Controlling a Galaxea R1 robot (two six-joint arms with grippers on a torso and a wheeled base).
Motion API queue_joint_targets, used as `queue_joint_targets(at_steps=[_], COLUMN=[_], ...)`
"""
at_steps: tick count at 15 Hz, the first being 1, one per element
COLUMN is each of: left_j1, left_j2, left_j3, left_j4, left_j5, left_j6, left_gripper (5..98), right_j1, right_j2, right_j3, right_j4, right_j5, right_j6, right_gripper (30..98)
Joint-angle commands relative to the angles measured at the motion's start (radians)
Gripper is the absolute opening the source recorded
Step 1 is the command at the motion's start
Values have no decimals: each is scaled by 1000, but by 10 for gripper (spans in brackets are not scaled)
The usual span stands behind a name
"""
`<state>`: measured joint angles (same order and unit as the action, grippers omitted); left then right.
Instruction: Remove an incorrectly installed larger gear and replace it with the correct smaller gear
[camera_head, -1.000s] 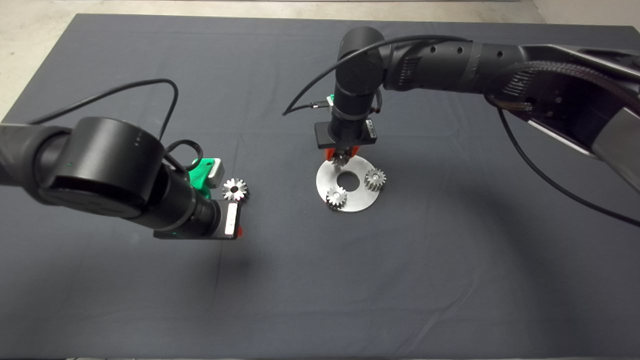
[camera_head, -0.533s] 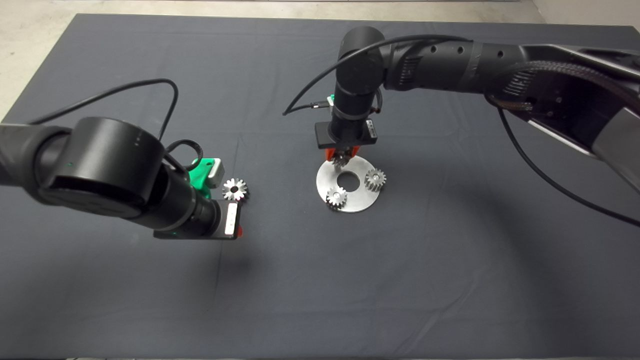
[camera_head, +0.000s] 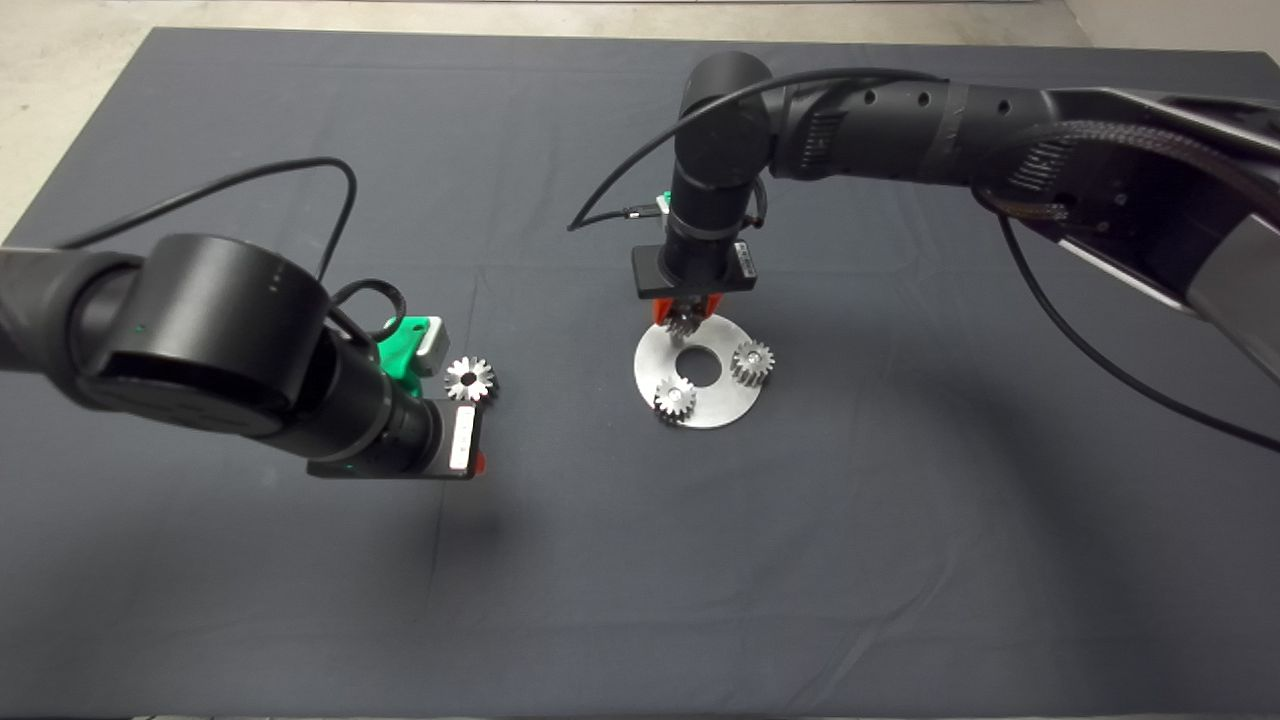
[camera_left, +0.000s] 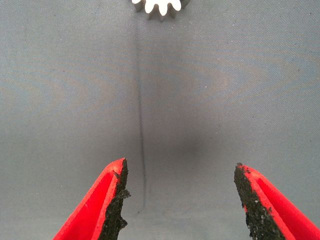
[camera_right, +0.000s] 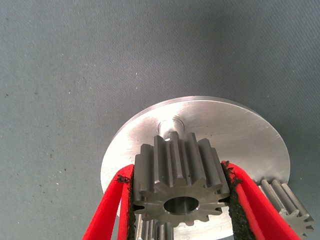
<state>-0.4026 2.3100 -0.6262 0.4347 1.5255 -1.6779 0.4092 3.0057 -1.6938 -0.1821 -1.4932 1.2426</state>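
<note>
Two small gears (camera_head: 677, 397) are seated on the round steel plate (camera_head: 722, 402) at the middle of the worktop. The smaller gear (camera_right: 178, 182) is clamped between the pads of the right pincer (camera_head: 684, 318) and held just above the plate's far edge, near a bare peg (camera_right: 171, 123). The larger gear (camera_head: 469, 378) lies flat on the mat (camera_head: 900, 560), well apart from the plate. The left pincer (camera_left: 182, 200) is held spread and empty beside it.

Larger gear (camera_head: 470, 378) flat, smaller gear (camera_right: 177, 187) aloft
</note>
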Motion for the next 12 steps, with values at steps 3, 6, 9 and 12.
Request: queue_joint_targets(at_steps=[3,6,9,12], left_j1=[-16,-16,-16,-16], left_j2=[0,1,1,1], left_j3=[7,7,7,7], left_j4=[10,10,10,10], left_j5=[85,85,85,85], left_j6=[1,1,1,1], left_gripper=[537,537,537,537], right_j1=[-1,-1,-6,-6], right_j2=[0,0,-3,-1], right_j3=[5,4,1,2], right_j4=[79,81,82,99], right_j5=[-27,-27,-25,-25], right_j6=[-3,-5,-8,-9], right_gripper=[359,359,359,358])
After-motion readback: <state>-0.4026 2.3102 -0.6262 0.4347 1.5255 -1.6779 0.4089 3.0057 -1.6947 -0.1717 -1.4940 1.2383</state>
